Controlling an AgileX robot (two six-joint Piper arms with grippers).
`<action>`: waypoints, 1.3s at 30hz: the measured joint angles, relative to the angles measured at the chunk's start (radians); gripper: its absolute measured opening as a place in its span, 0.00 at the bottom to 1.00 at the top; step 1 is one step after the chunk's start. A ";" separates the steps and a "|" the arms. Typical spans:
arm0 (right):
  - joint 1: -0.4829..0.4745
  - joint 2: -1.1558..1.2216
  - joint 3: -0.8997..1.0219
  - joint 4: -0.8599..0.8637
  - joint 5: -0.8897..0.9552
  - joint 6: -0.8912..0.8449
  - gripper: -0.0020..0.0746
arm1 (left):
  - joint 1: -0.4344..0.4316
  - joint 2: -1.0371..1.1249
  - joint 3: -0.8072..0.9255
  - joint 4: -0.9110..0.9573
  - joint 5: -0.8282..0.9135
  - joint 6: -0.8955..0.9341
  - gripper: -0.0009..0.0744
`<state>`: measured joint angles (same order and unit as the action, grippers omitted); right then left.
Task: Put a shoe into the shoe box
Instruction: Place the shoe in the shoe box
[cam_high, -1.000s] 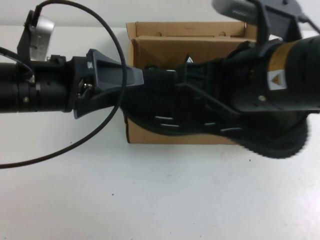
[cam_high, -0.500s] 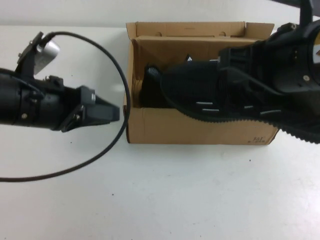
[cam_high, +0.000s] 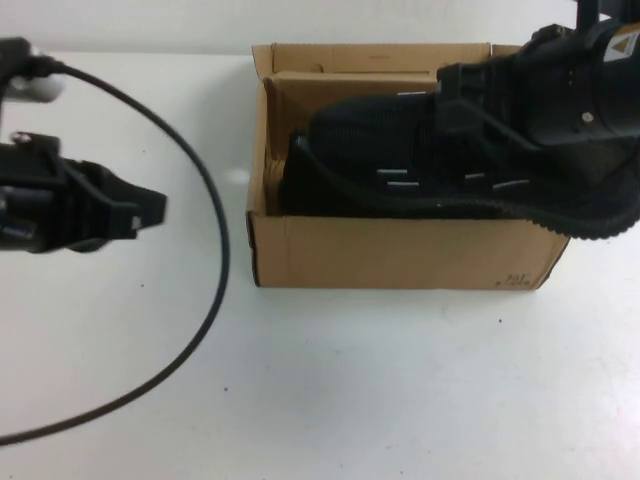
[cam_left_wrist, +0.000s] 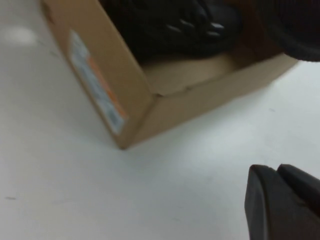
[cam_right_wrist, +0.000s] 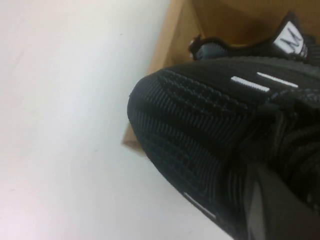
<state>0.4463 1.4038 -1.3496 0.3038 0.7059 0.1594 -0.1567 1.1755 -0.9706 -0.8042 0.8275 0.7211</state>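
Item: black mesh lace-up sneaker (cam_high: 420, 165), held above the brown corrugated cardboard shoe box (cam_high: 400, 255), heel end overhanging the right wall. Right gripper (cam_high: 520, 130) clamped on it. Left gripper (cam_high: 140, 210) over bare table, jaws seemingly closed, empty. Step: insertion. Next: lower shoe, release.

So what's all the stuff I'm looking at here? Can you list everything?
Shoe box: one, brown cardboard, lid open, at the table's far middle.
Shoe: one, black mesh with silver-white dashes, held above the box, its right end sticking out over the box's right end.
Second shoe: one, black, white tongue patch, already inside the box.
Table: one, white.
Cable: one, black, looping over the table's left part.
Left gripper: black, above the table left of the box, holding nothing.
Right gripper: black, over the box's right part, on the shoe.
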 joint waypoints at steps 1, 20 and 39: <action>-0.008 0.016 0.000 0.008 -0.010 -0.021 0.02 | 0.000 -0.021 0.000 0.034 -0.018 -0.013 0.01; -0.071 0.431 -0.352 0.223 0.111 -0.233 0.02 | 0.000 -0.189 0.000 0.316 -0.058 -0.186 0.01; -0.123 0.585 -0.354 0.378 0.285 -0.343 0.02 | 0.000 -0.189 0.000 0.318 -0.049 -0.189 0.01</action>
<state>0.3236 1.9892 -1.7032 0.6821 0.9908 -0.1833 -0.1567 0.9864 -0.9706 -0.4863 0.7785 0.5326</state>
